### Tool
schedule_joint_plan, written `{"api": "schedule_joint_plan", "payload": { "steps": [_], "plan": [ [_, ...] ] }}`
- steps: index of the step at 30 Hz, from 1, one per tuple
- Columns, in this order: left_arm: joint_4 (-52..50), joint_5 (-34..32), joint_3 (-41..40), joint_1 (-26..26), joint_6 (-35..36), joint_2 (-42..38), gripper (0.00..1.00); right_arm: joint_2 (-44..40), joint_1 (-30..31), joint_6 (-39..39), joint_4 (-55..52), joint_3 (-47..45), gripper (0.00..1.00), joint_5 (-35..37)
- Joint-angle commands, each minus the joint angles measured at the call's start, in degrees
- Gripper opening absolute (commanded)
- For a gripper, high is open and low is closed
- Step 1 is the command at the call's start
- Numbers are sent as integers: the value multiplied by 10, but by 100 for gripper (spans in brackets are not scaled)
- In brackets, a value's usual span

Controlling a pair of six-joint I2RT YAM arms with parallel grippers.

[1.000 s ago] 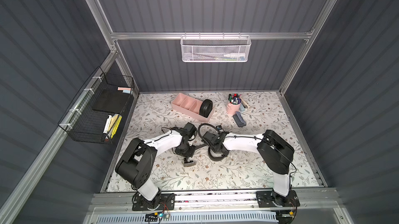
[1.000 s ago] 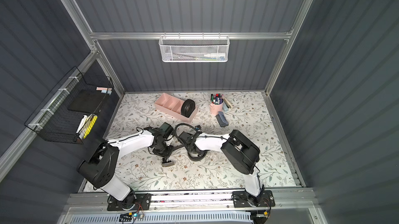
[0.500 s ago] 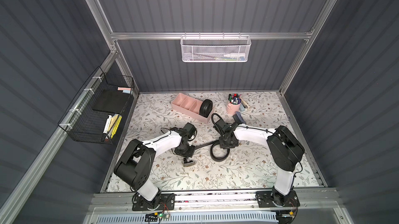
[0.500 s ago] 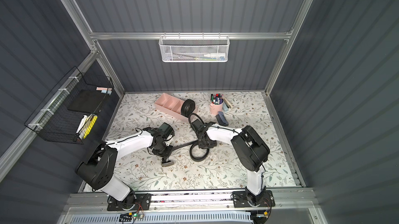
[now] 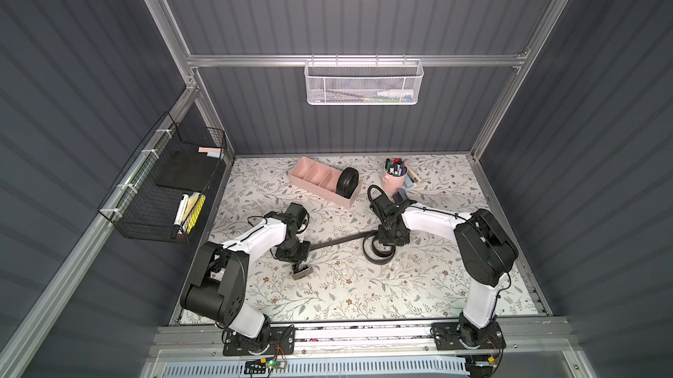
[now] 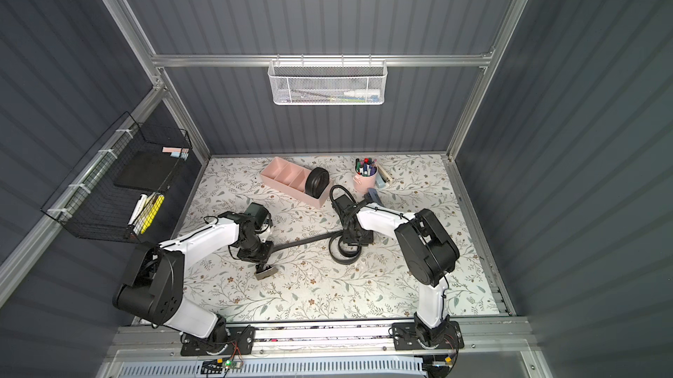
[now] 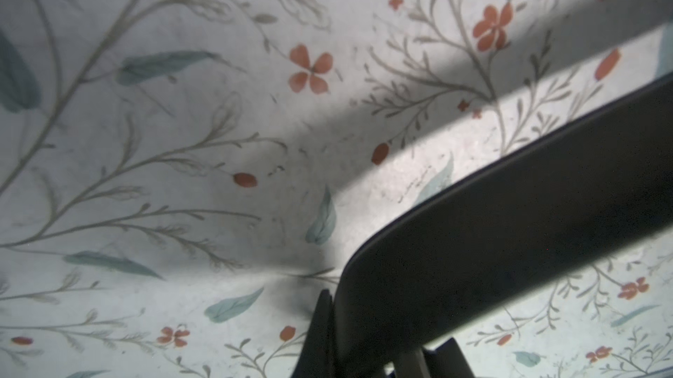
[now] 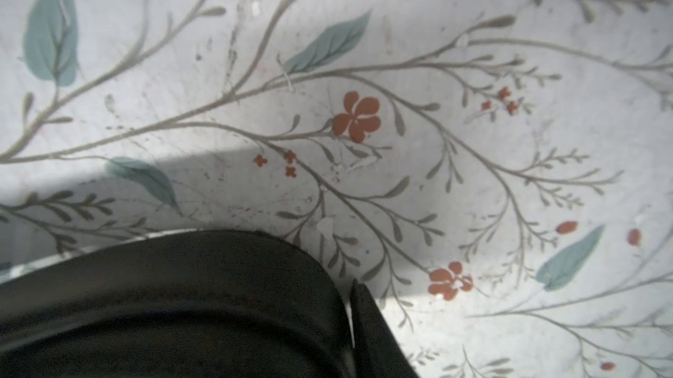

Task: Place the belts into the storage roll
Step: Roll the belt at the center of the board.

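tray (image 6: pixel 278 170): lying slanted at the back of the table (image 6: pixel 327 296).
rolled belt (image 6: pixel 317 182): standing on edge in the tray's end compartment, nearest the pink cup (image 6: pixel 364 183).
loose belt (image 6: pixel 309 240): stretching between the two arms, curling into a loop at the right gripper (image 6: pixel 351 245).
left gripper (image 6: pixel 263 265): clamping the loose belt beside its buckle (image 6: pixel 265 272).

A robotics lab's test cell dressed as a home study: dark ribbed walls (image 5: pixel 364 12) in an aluminium frame (image 5: pixel 357 60) box around a flower-printed desk (image 5: pixel 327 296), with a left arm (image 5: pixel 255 241) and a right arm (image 5: pixel 437 218) bolted to a metal rail (image 5: pixel 364 334) at its front (a circuit board (image 5: pixel 270 362) with a green light sits just below). The props are household ones: a white mesh basket (image 5: pixel 362 83), a black wire basket (image 5: pixel 160 190) of stationery, a cup of markers (image 5: pixel 392 184), a pink storage roll (image 5: pixel 320 192).
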Motion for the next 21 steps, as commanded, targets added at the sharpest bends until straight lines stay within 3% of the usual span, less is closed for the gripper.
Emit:
{"api": "schedule_joint_plan", "payload": {
  "steps": [1,12,21],
  "plan": [
    [-69,-47,5,26,5,-5,0,47,-23,44,-90,-49,27,87],
    [-70,-82,11,93,-9,-13,0,54,-18,63,-73,-72,28,83],
    [-75,-89,78,159,-18,29,0,53,-18,59,-69,-72,28,87]
  ]
}}
